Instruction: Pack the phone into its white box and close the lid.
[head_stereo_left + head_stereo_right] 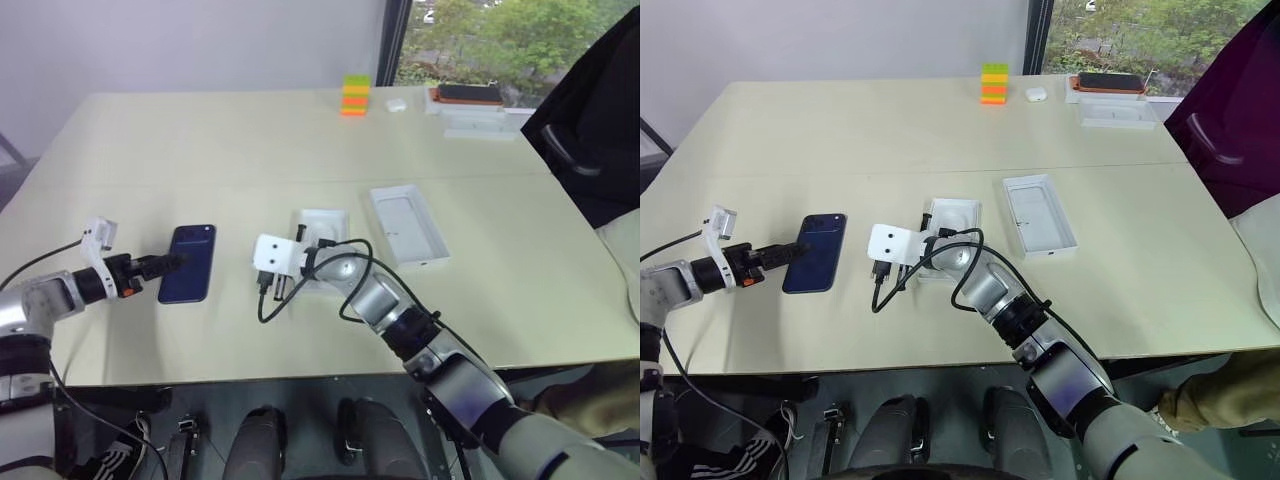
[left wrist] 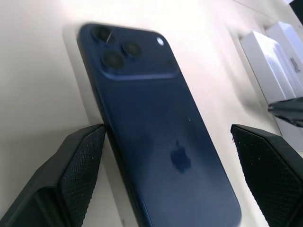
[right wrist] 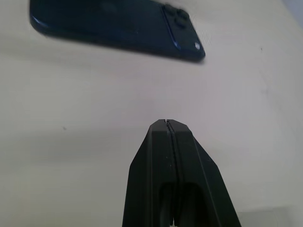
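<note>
On the pale worktop (image 1: 300, 150), the white box (image 1: 408, 226) lies open right of centre, well apart from the phone (image 1: 189, 262), which lies flat, back up, on your left. Your left hand (image 2: 168, 142) is spread wide with a finger either side of the phone's long edges, gripping nothing yet. Your right hand (image 3: 166, 124) is shut and empty, hovering between phone and box. Advice: settle both pads low against the edges before you close; that glossy back looks slippery.
</note>
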`<action>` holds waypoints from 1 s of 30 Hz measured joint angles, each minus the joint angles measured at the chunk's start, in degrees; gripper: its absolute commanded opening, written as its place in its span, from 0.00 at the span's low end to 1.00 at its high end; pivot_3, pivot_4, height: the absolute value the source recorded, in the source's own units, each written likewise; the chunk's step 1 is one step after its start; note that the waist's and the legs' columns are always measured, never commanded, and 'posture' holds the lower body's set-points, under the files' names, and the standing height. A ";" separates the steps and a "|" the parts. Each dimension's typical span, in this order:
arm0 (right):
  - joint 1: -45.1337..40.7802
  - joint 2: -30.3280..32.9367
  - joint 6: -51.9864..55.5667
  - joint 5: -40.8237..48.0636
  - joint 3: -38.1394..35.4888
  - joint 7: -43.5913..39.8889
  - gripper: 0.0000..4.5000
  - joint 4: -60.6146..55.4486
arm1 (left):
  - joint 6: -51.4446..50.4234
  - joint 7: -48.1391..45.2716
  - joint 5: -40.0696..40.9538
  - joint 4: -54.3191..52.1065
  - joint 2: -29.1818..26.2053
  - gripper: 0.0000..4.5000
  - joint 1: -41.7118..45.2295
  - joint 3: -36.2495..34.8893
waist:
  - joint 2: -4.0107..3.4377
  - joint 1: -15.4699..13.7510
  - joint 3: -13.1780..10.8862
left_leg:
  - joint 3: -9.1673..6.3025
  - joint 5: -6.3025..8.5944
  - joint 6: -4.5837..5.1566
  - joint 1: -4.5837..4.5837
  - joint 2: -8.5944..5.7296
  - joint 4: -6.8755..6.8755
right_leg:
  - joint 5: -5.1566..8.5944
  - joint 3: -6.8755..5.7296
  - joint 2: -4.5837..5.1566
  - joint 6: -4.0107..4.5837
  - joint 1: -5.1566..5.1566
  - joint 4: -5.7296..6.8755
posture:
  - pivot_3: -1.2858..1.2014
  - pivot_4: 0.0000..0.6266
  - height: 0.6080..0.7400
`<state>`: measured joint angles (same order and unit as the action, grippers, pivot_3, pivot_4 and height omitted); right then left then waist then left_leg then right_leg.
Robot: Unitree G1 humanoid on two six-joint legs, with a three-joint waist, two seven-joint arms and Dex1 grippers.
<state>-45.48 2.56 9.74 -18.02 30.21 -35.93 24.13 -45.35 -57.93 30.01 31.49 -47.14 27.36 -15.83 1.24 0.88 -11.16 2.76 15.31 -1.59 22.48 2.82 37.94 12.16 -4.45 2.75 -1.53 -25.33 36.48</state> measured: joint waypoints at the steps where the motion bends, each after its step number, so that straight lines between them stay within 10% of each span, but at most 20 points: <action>1: -0.30 -0.51 0.08 -0.50 0.03 0.60 0.00 0.73 | 0.79 0.04 -0.34 1.02 0.18 0.99 0.58 0.06 | 0.00 0.04 0.00 | 0.00 0.00 0.00 0.00 0.00 0.00 | 0.00 0.00 -0.01 0.00 -0.01 0.02 | 0.52 0.24 1.00; 30: -4.93 -7.17 2.02 -5.11 1.13 2.85 0.00 11.52 | -1.66 -3.50 -3.20 -3.28 7.09 0.99 2.87 3.29 | -0.05 -1.18 0.30 | 0.00 0.00 0.01 -0.07 -0.16 0.06 | 0.05 0.01 0.23 -0.09 0.10 0.12 | 0.52 0.24 1.00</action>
<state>-50.41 -4.61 11.76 -23.13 31.34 -33.09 35.65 -47.01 -61.43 26.80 28.21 -40.05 30.23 -12.54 1.20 -0.31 -10.86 2.76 15.32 -1.59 22.41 2.66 38.00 12.21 -4.44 2.99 -1.62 -25.22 36.60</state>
